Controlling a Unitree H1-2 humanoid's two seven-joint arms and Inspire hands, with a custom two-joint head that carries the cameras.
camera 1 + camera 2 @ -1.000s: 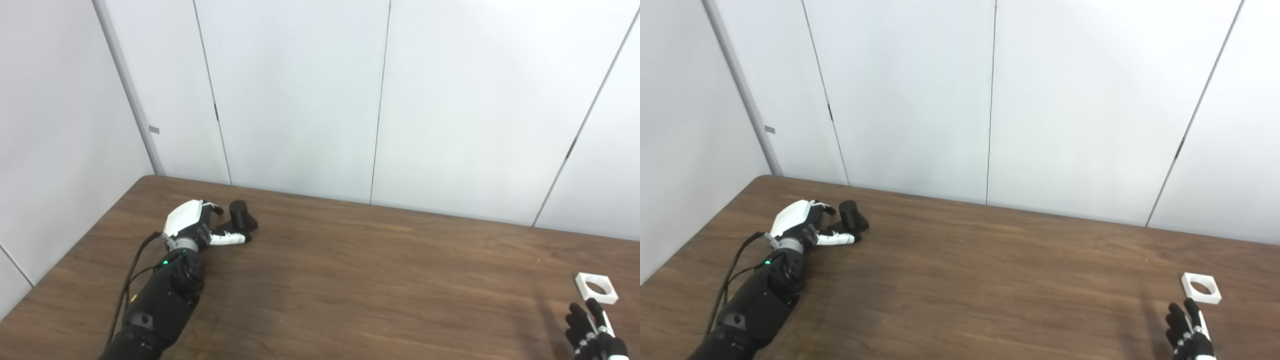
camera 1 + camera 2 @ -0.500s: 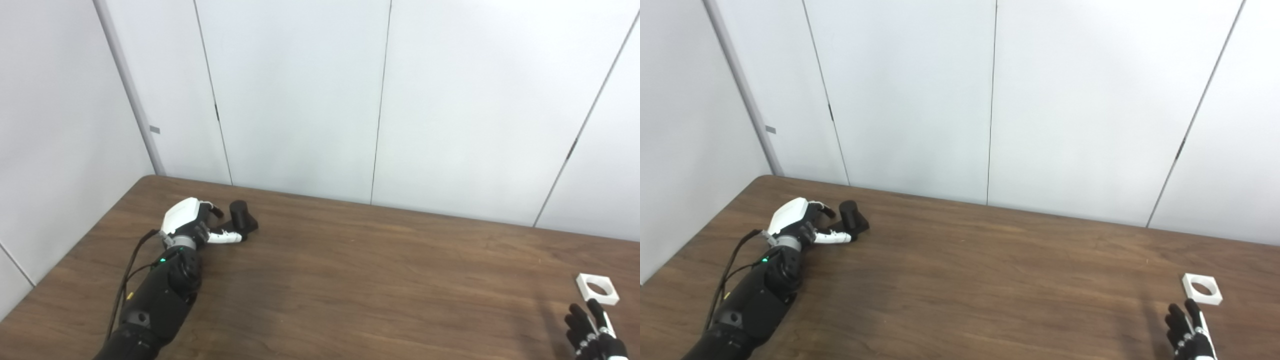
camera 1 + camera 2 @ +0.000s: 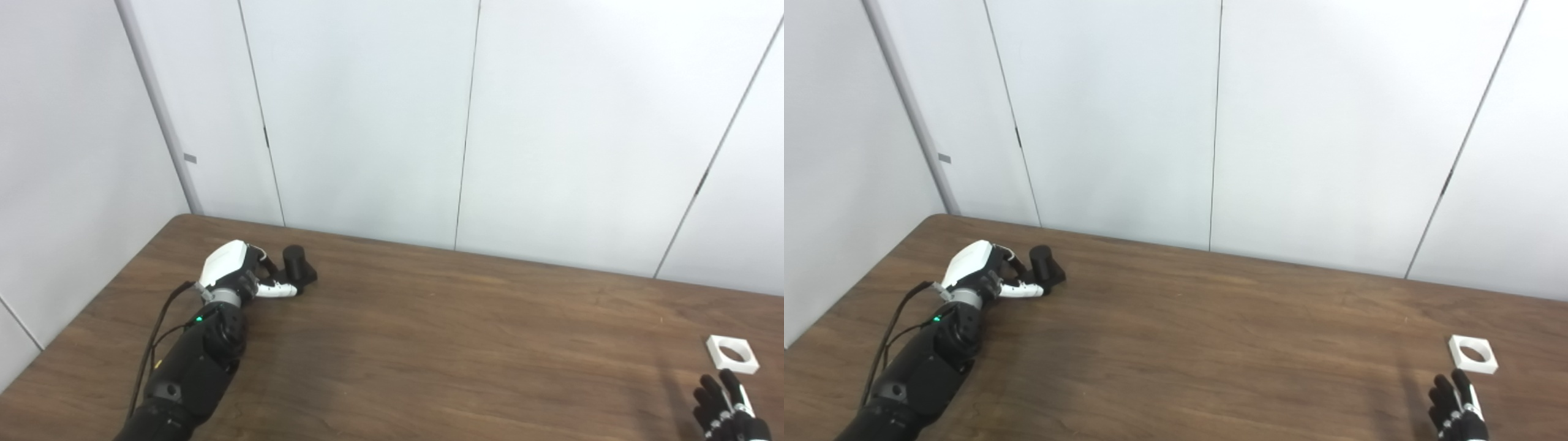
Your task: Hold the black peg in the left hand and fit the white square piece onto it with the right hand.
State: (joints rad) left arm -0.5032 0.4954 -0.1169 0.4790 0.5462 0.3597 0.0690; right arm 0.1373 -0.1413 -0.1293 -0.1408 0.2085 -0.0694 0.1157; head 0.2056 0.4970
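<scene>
The black peg (image 3: 296,263), a short cylinder on a square black base, stands on the brown table at the far left. My left hand (image 3: 236,274) lies just left of it, fingers apart, thumb (image 3: 278,290) stretched along the base's near side; it holds nothing. The white square piece (image 3: 732,354) with a round hole lies flat near the right edge. My right hand (image 3: 726,410) is open at the bottom right corner, fingers spread, a little short of the white piece. The same scene shows in the right eye view, with the peg (image 3: 1043,262) and the white piece (image 3: 1473,354).
The wooden table (image 3: 429,343) runs up to white wall panels behind. Its left edge slants close to my left arm (image 3: 190,367). A black cable (image 3: 153,331) runs along that arm.
My left hand has stayed almost where it was beside the peg, fingers a little more bent. My right hand has sunk slightly lower in the picture. The peg and white piece have not moved.
</scene>
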